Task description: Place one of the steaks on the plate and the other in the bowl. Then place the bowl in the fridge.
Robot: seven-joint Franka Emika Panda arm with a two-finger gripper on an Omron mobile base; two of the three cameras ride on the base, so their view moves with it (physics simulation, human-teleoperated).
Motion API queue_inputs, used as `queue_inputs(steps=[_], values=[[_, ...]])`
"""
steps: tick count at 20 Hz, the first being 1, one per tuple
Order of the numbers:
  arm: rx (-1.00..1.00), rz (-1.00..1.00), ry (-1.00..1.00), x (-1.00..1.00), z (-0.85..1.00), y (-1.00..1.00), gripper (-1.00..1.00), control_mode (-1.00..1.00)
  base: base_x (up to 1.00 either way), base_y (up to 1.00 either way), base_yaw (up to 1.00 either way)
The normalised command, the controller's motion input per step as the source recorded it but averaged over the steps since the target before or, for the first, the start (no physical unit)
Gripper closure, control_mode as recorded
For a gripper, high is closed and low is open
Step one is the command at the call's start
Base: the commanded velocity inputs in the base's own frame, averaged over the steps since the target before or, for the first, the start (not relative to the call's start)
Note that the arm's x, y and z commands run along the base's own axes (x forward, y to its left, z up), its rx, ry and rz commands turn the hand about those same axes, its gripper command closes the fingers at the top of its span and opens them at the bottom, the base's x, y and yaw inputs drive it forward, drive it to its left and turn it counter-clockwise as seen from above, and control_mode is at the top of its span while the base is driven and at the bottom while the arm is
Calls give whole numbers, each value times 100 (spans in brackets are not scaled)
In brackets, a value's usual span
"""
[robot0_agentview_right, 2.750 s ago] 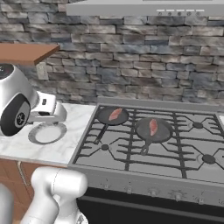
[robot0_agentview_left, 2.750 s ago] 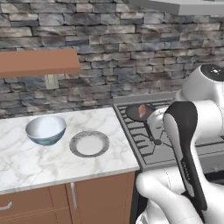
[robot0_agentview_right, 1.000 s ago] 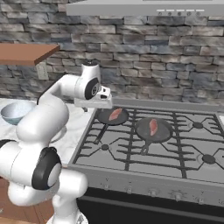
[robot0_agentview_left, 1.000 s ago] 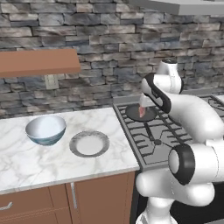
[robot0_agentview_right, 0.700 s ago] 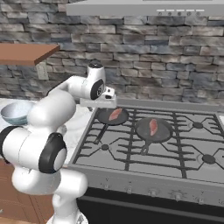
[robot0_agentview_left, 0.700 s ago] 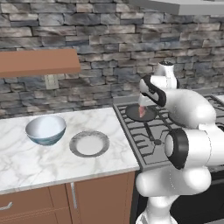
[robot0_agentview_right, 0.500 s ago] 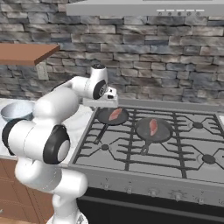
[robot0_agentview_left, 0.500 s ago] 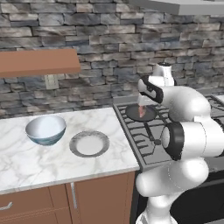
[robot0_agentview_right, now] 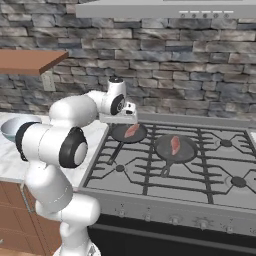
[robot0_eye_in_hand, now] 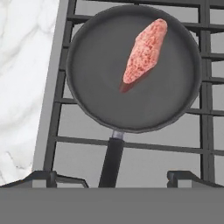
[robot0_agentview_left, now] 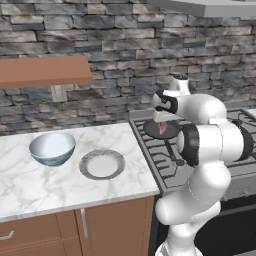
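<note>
While the bowl (robot0_agentview_left: 52,147) and plate (robot0_agentview_left: 102,164) wait on the counter at the left, the gripper (robot0_agentview_right: 118,119) hovers with fingers spread wide above the near pan (robot0_eye_in_hand: 133,65), where one steak (robot0_eye_in_hand: 146,50) lies off-centre toward the far rim. It should move forward as it comes down, turn so the jaws straddle the steak's narrow width, and close low, though how thick the meat is I can't quite judge. To the right, the other steak (robot0_agentview_right: 175,145) sits in the second pan (robot0_agentview_right: 176,148).
</note>
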Motion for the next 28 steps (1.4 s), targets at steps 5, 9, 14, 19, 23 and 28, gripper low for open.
queue_inputs(steps=[5, 9, 14, 19, 23, 28], values=[[0, 0, 0, 27, -26, -4, -100, -100, 0, 0, 0], [1, -2, 0, 35, -21, -8, -100, -100, 0, 0, 0], [0, 0, 0, 40, -16, -6, -100, -100, 0, 0, 0], [0, 0, 0, 43, -16, 0, -100, -100, 0, 0, 0], [0, 0, 0, 38, -15, -3, -100, -100, 0, 0, 0], [0, 0, 0, 24, -19, -14, -100, -100, 0, 0, 0]])
